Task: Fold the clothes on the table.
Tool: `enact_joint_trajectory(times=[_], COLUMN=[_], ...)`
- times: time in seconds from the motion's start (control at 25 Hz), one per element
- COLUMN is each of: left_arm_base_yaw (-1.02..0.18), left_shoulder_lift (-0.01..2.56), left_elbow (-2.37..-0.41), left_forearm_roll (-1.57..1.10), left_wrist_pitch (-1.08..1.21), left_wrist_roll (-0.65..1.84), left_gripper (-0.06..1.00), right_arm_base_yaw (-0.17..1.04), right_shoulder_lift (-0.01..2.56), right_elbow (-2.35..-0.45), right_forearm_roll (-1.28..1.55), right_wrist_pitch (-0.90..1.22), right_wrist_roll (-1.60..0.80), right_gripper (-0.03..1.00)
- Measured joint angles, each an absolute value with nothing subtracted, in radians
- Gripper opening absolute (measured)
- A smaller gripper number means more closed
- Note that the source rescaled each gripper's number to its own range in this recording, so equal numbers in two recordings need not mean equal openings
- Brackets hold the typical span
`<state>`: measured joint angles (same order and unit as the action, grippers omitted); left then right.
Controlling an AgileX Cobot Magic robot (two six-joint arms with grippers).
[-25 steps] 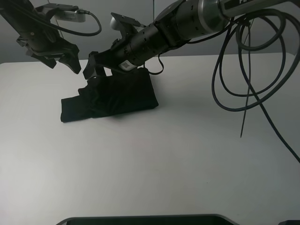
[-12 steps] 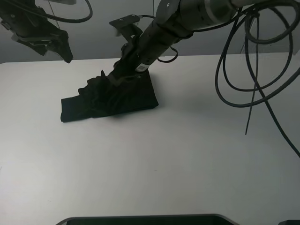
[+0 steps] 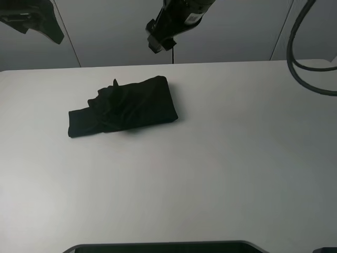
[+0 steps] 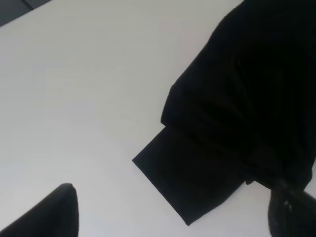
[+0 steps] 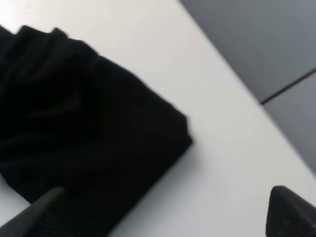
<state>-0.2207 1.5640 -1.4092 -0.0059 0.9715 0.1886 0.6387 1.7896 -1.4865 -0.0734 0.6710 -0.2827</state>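
At about ten o'clock on the table [image 3: 221, 174] the clothes [image 3: 124, 108] lie bundled; left gripper [image 3: 39, 23] and right gripper [image 3: 158, 37], both spread and empty, should withdraw straight upward without snagging.

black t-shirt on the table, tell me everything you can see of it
The black t-shirt lies folded into a compact, roughly rectangular bundle on the white table, toward its far left part. The fabric looks soft and matte; no print is visible. Its right end is fairly flat with a clean edge, while the left part is bunched and wrinkled, with a small peak sticking up at the far edge and a flat flap jutting out at the left end. Nothing touches it but the table; both grippers are raised clear.
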Motion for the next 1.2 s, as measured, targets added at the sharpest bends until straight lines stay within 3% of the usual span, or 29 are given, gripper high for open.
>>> enact_joint_trajectory(times=[0.32,0.8,1.0,1.2], left_arm_base_yaw=[-0.221,-0.221,-0.221,-0.221], left_shoulder_lift=[1.368,1.031,0.875,0.761], left_elbow=[-1.409,-1.409,-1.409,-1.409], left_forearm_roll=[0.106,0.221,0.39,0.437], left_wrist_pitch=[0.99,1.0,1.041,1.112], left_wrist_roll=[0.132,0.043,0.0,-0.027], left_gripper=[1.0,1.0,1.0,1.0], right_arm_base_yaw=[0.639,0.639,0.639,0.639], right_shoulder_lift=[1.525,1.072,0.882,0.722], right_elbow=[-1.486,-1.487,-1.489,-1.491], right_forearm_roll=[-0.41,-0.621,-0.777,-0.834], right_wrist_pitch=[0.882,1.028,1.19,1.217], right_wrist_roll=[-0.123,-0.03,-0.036,-0.163], right_gripper=[0.87,0.85,0.85,0.85])
